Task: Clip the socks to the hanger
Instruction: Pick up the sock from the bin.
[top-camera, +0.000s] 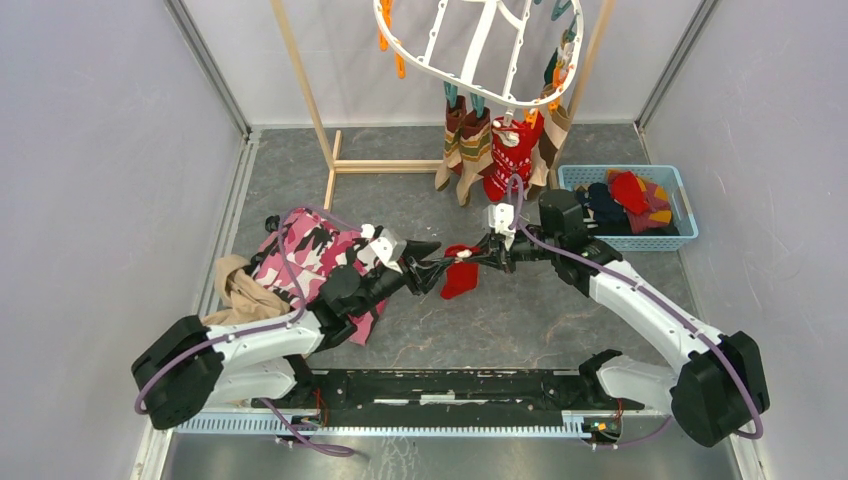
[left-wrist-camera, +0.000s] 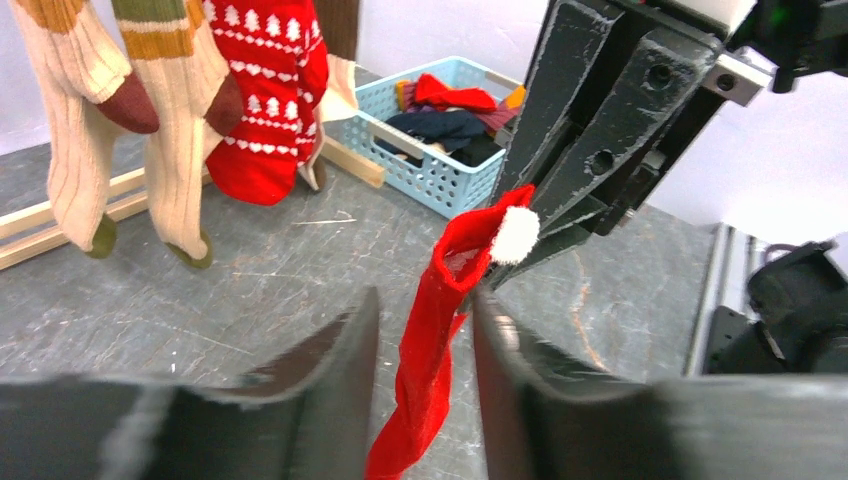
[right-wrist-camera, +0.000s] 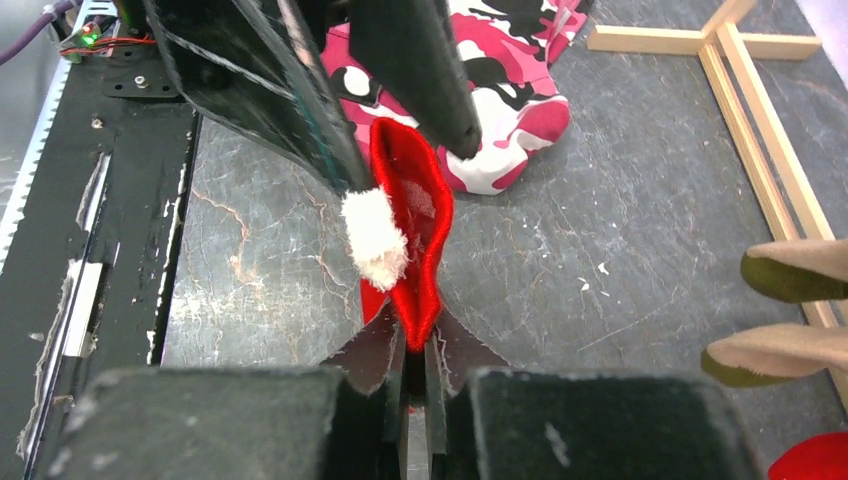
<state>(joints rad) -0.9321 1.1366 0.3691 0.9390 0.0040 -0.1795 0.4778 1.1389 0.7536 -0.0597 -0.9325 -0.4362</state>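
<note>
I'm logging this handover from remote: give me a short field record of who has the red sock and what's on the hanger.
sock in transfer: red sock with white pom-pom, hanging above the table
right gripper: fingers shut on its cuff edge
left gripper: fingers open, one either side of the sock
hanger: striped socks and a red patterned sock clipped on
blue basket: more socks inside

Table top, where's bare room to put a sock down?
Bare patches: between the red sock and the black base rail; also between the wooden rack's foot and the pink camouflage cloth. Crowded: under the hanging socks by the blue basket.
</note>
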